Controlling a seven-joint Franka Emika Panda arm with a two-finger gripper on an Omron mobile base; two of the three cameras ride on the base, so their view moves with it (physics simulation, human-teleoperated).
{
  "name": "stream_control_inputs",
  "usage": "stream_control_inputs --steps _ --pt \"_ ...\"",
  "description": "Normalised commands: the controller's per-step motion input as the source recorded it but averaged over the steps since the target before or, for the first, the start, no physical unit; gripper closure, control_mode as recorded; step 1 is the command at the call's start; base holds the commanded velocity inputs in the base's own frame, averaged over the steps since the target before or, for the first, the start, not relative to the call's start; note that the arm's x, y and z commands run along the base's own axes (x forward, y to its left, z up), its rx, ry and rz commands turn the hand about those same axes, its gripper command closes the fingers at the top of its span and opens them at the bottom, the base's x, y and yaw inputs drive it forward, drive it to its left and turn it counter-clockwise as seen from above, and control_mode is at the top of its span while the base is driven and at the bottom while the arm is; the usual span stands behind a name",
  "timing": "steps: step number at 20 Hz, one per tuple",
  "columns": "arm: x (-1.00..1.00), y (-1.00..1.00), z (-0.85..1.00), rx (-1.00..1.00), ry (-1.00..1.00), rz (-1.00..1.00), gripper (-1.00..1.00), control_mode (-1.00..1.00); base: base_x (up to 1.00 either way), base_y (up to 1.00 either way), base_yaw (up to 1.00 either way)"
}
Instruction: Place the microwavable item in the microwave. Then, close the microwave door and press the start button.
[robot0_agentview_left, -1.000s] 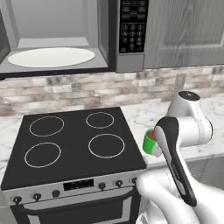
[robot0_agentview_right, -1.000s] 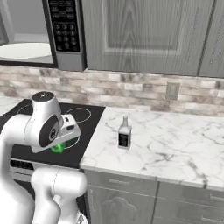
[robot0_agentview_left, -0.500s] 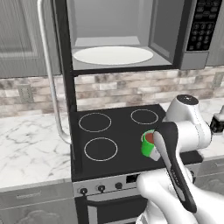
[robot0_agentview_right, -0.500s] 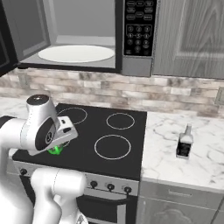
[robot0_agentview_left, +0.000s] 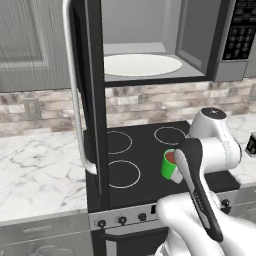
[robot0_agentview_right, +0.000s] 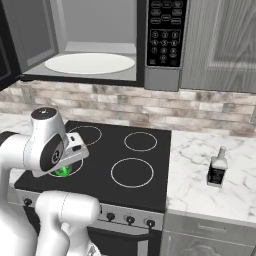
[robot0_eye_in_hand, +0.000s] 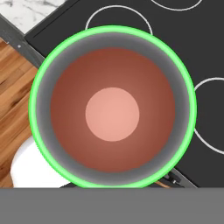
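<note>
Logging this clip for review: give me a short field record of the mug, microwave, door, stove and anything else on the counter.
mug: green, reddish-brown liquid inside, at the end of the arm, over the stove's front
end effector: closed on the green mug
microwave: open, white turntable plate bare
door: swung wide open, silver bar handle facing out
stove: black cooktop, four ring burners
counter: small dark bottle standing on marble, right of the stove

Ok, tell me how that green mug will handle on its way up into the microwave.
The green mug looks stiff, so it should keep its shape under a grip. It holds reddish-brown liquid close below the rim, so any tilt will probably spill onto the stove. Its smooth wall may be slippery. The lift to the white plate in the microwave is best kept level.
</note>
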Motion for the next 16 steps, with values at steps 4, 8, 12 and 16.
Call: stream_control_inputs --steps 4,8,12,16 --pt "0.00 0.00 0.00 0.00 0.00 0.00 1.00 1.00 0.25 0.00 0.04" --pt "0.00 0.00 0.00 0.00 0.00 0.00 1.00 1.00 0.00 0.00 0.00" --pt "0.00 0.00 0.00 0.00 0.00 0.00 1.00 1.00 0.00 0.00 0.00" --pt "0.00 0.00 0.00 0.00 0.00 0.00 1.00 1.00 0.00 0.00 0.00"
